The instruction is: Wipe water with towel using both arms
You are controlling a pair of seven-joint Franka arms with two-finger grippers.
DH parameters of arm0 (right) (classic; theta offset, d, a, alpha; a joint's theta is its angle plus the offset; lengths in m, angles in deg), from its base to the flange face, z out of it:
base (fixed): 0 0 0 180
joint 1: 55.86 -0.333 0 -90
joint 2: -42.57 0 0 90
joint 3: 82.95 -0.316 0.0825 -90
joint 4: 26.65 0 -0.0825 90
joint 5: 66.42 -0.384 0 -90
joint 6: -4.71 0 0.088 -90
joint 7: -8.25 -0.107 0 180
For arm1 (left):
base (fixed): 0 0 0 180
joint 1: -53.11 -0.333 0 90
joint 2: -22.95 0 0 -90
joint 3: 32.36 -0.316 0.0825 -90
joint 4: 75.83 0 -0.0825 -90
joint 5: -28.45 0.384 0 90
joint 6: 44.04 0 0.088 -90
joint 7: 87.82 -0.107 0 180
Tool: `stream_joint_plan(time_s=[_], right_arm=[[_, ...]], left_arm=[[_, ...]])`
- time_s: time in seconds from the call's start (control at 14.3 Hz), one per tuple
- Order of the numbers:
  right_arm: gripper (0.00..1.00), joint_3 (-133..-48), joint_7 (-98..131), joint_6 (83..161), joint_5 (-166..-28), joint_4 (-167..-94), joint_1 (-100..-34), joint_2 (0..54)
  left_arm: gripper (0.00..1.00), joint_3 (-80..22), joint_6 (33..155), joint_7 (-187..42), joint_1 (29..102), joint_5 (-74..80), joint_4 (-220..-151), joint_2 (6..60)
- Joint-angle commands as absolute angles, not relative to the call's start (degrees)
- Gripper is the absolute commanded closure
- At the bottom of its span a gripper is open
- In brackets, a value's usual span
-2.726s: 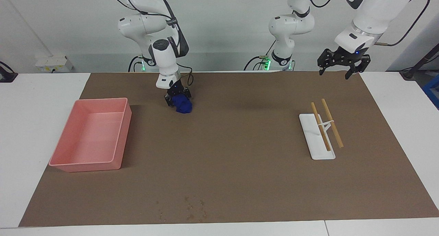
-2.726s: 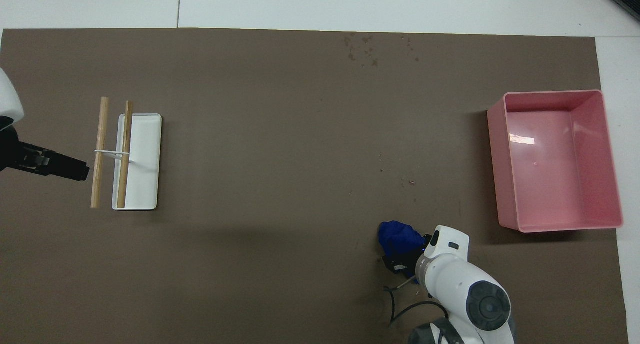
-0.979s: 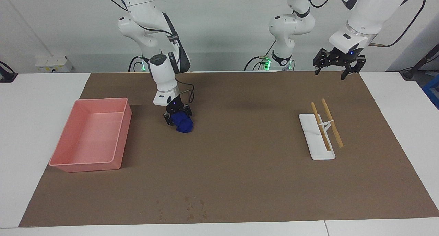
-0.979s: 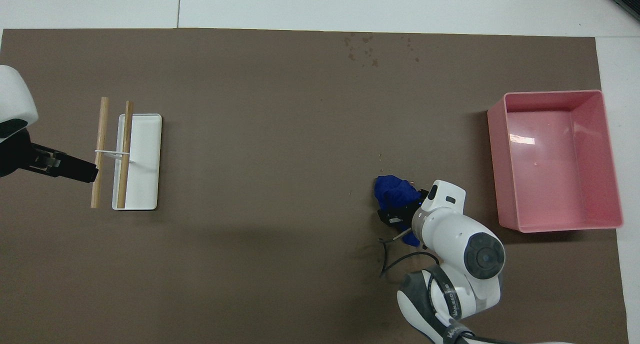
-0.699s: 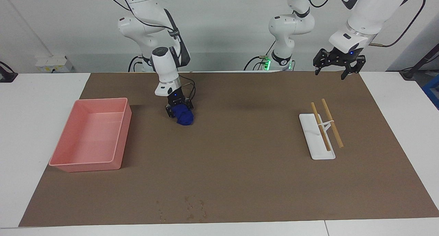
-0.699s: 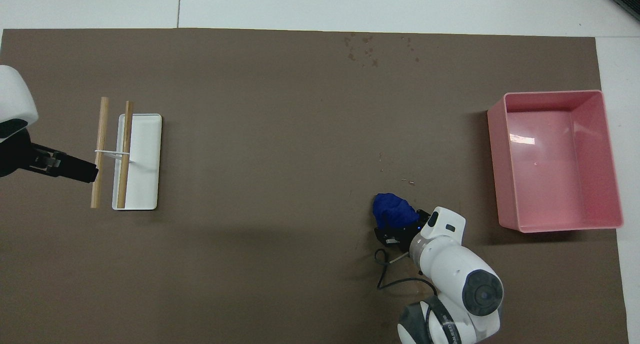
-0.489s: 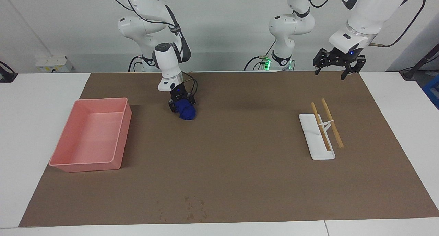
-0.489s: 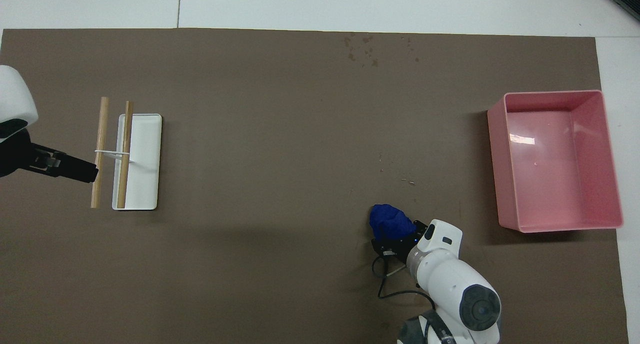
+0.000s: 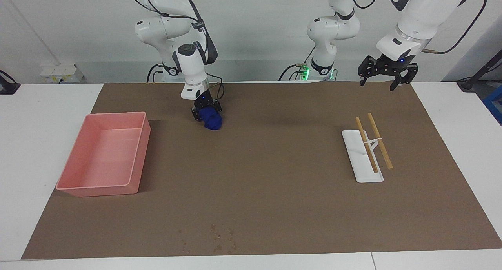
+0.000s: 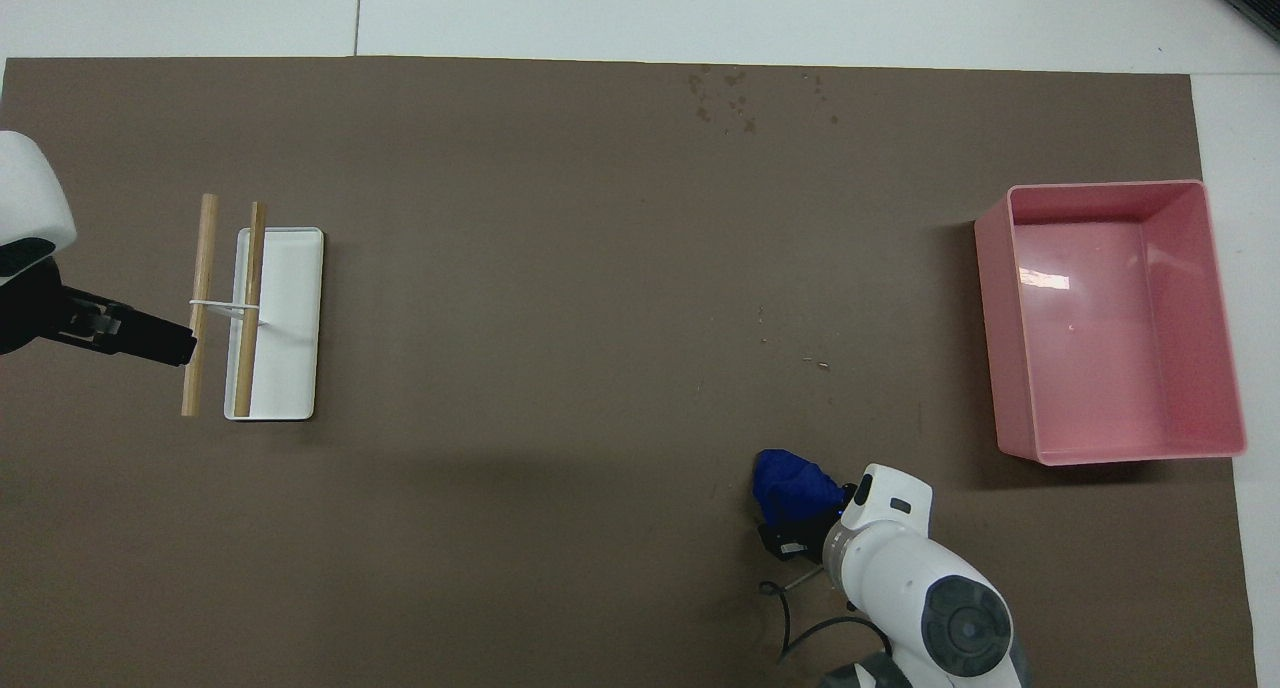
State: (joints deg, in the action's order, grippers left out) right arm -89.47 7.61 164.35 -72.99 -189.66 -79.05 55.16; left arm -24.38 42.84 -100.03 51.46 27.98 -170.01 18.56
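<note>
my two arms are glossy white, built of rounded, bulbous segments with dark grey bands at the joints. my right arm (image 9: 188,62) carries a round grey cap on one joint, a silver ring at the wrist, and black cables looping along its side and down by the wrist. its gripper (image 9: 206,112) is black, with a small blue light glowing on it. my left arm (image 9: 411,22) has the same white shell, a silver wrist ring, a black cable arcing off it, and a black linked gripper (image 9: 384,78) with its own blue light. green lights shine at both bases.
</note>
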Motion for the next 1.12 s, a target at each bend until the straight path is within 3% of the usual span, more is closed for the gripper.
stream_joint_plan(time_s=[0.0, 0.49, 0.77, 1.05], right_arm=[[1.00, -88.67, 10.18, 160.11, -72.22, -194.87, -78.36, 63.84], [1.00, -85.68, 14.92, 151.96, -72.22, -193.56, -78.27, 68.75], [1.00, -83.13, 20.09, 127.11, -72.22, -177.15, -75.29, 69.12], [1.00, -82.07, 21.35, 118.71, -72.22, -168.78, -74.22, 69.55]], left_arm=[[0.00, -24.80, 43.67, -100.47, 51.88, 29.16, -171.63, 17.24], [0.00, -24.71, 43.50, -100.56, 52.14, 29.16, -171.11, 17.24], [0.00, -24.80, 42.88, -100.74, 51.88, 29.16, -170.84, 17.24], [0.00, -24.80, 43.41, -100.56, 51.79, 29.16, -171.28, 16.89]])
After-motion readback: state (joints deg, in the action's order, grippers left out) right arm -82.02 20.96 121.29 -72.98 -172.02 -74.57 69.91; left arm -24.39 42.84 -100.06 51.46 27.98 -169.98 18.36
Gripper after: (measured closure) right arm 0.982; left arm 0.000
